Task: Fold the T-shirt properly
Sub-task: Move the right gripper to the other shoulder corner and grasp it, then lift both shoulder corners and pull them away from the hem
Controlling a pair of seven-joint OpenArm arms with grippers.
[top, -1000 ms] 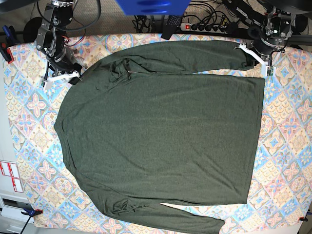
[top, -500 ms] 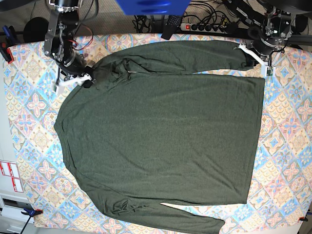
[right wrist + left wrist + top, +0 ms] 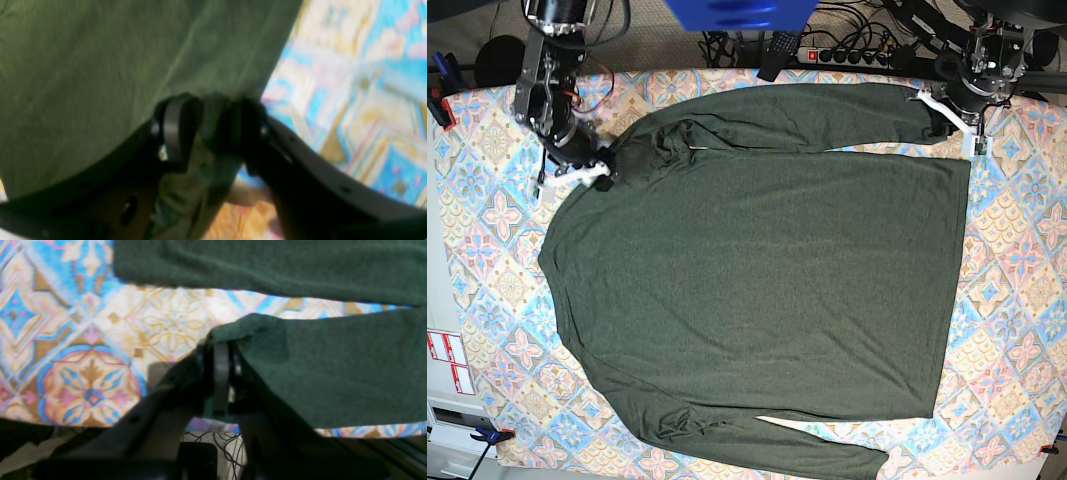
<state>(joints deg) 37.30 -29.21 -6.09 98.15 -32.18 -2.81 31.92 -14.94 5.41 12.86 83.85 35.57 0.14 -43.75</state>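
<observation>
Both jaws at T-shirt (image 3: pixel 757 270) corners, left pinched on cuff, right half-open, seemingly around shoulder fabric

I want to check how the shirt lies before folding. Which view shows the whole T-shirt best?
The base view: the T-shirt lies spread flat, body and both sleeves visible. The left wrist view shows only part of the shirt, with a cuff end pinched in the left gripper; the right wrist view shows one blurred edge at the right gripper.
</observation>
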